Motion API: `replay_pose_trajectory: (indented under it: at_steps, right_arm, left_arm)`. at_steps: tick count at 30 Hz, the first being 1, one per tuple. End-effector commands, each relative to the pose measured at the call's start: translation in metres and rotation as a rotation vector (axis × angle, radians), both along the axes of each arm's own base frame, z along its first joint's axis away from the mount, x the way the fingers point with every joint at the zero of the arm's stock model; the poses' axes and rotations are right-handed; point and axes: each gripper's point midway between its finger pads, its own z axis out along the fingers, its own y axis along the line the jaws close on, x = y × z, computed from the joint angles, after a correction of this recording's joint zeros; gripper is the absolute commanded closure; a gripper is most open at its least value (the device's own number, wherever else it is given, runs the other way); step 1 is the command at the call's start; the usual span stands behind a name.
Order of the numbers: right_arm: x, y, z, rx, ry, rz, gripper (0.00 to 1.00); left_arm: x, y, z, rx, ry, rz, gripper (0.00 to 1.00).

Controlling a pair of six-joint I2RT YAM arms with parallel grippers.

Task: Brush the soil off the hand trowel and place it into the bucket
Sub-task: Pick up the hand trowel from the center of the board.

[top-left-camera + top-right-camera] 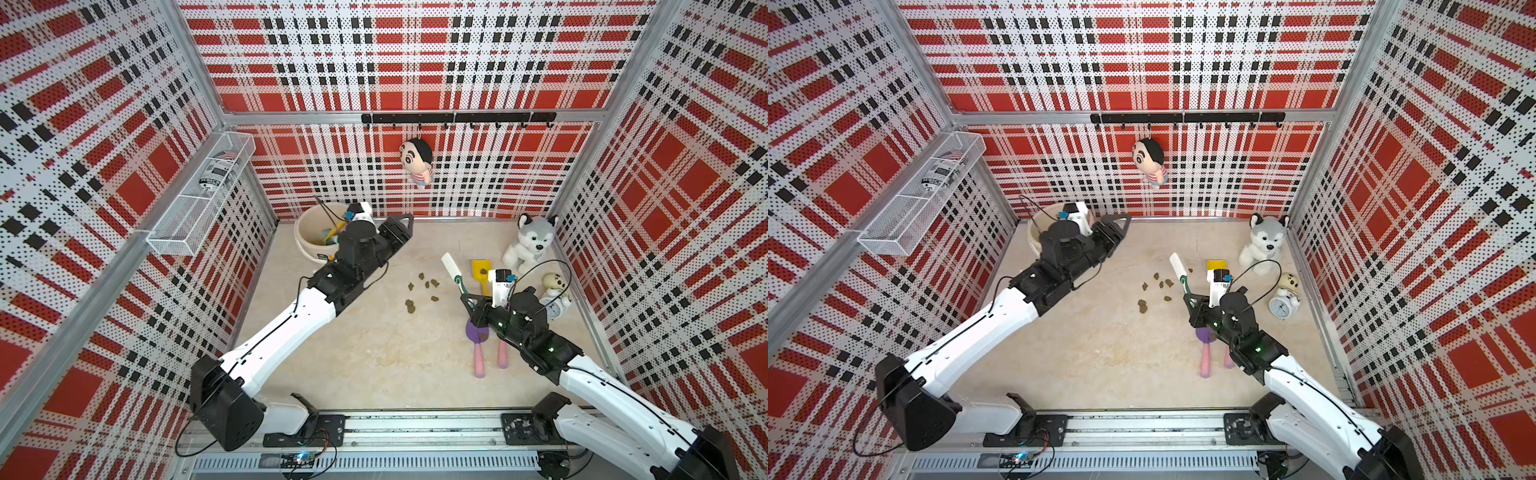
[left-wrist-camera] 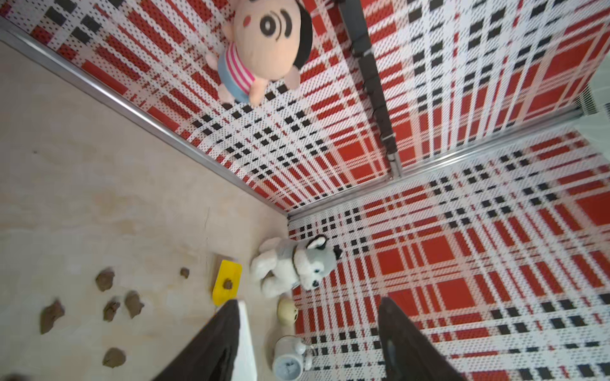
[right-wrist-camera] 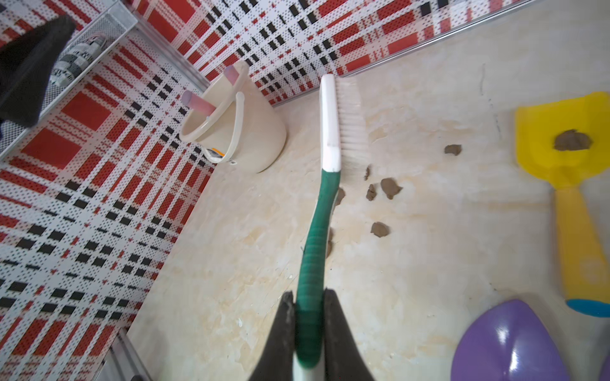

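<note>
Brush handle (image 3: pixel 316 231) between right fingers (image 3: pixel 283 333)

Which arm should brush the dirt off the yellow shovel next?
Probably right. The right gripper has the brush in its jaws, and the yellow trowel with a soil lump lies nearby. The left gripper, jaws open and empty, is by the bucket.

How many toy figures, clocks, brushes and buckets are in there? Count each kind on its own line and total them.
Toy figures: 3, the hanging doll, the husky and the small cream figure
Clocks: 1, the alarm clock
Brushes: 1, the brush
Buckets: 1, the bucket
Total: 6
</note>
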Motion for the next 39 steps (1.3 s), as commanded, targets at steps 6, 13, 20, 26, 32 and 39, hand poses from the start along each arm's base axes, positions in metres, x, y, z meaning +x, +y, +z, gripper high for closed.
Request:
replay_pose_trajectory:
  at_steps: [6, 13, 20, 26, 32, 39]
  right_arm:
    - [0.008, -0.079, 0.011, 0.084, 0.011, -0.375, 1.00]
    - [-0.011, -0.154, 0.018, 0.094, 0.018, -0.688, 1.00]
    - [-0.023, -0.161, 0.035, 0.046, -0.027, -0.687, 1.00]
    - [-0.025, -0.158, 0.032, -0.005, -0.023, -0.647, 1.00]
    - [-0.025, -0.155, 0.032, -0.008, -0.027, -0.625, 1.00]
    - [-0.025, -0.155, 0.029, -0.037, -0.031, -0.619, 1.00]
  left_arm:
    - [-0.028, -0.092, -0.083, 0.249, 0.072, -0.037, 0.33]
    - [-0.049, -0.183, -0.147, 0.367, 0.143, -0.175, 0.33]
    - [-0.040, -0.246, -0.205, 0.511, 0.186, -0.248, 0.33]
    - [-0.023, -0.265, -0.240, 0.589, 0.190, -0.231, 0.34]
    - [-0.003, -0.263, -0.279, 0.643, 0.220, -0.209, 0.34]
    - [0.009, -0.269, -0.313, 0.680, 0.242, -0.263, 0.34]
